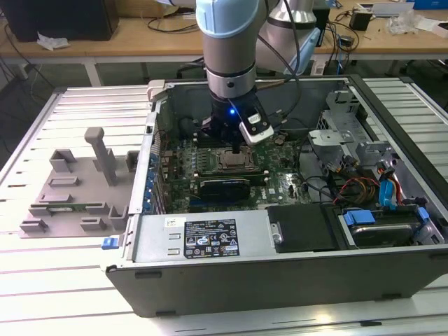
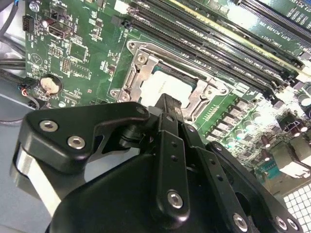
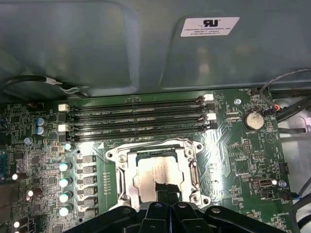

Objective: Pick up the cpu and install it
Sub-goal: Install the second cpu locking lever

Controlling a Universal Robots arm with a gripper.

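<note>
The cpu [image 3: 154, 171], a flat silver-grey square, lies flat in the metal-framed motherboard socket [image 3: 116, 170] inside the open computer case. In the exterior view, the cpu [image 1: 231, 159] sits directly under the arm. My gripper [image 3: 166, 190] points down at it, its two black fingers side by side and shut, with the tips over the cpu's near edge. In the second wrist view, the fingertips [image 2: 167, 103] cover part of the cpu [image 2: 158, 85]. Whether the tips touch the metal top cannot be told. Nothing is held between the fingers.
Memory slots [image 3: 136, 116] run beside the socket, and a coin battery [image 3: 253, 120] sits on the board. The case wall [image 1: 210, 84] rises behind the arm. A drive cage and cables [image 1: 378, 175] fill the exterior view's right. A grey fixture tray [image 1: 70, 189] lies outside the case.
</note>
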